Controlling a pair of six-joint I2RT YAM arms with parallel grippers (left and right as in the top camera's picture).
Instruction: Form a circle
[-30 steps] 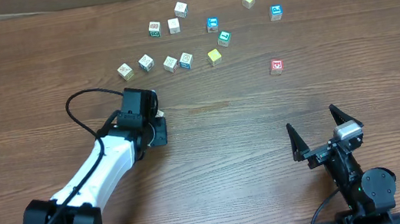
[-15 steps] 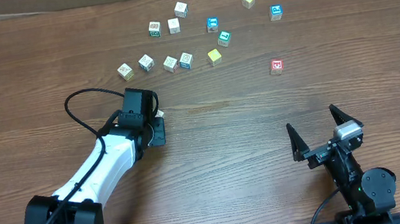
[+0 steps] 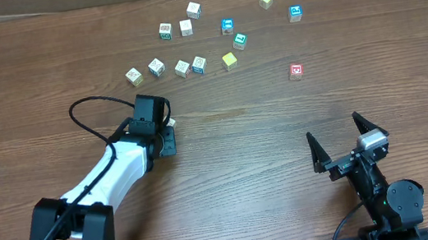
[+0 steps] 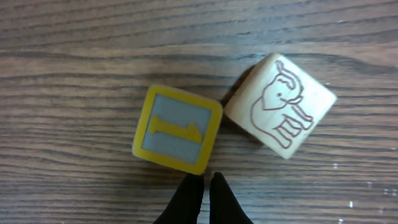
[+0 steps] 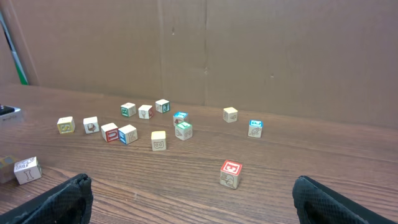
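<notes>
2 cubes, a yellow-framed cube [image 4: 177, 129] and an elephant cube [image 4: 280, 104], were seen side by side just ahead of the left claw [image 4: 205, 180], which was pinched shut on nothing. Other loose cubes [image 3: 199, 64] were scattered well beyond that claw; no ring was laid out yet. The right claw [image 3: 333, 129], spread wide and empty, was judged much farther off.

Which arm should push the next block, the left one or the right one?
Probably left. The left hand, shut, is just beside the yellow block and the elephant block. The right hand is open but parked far away from them.
</notes>
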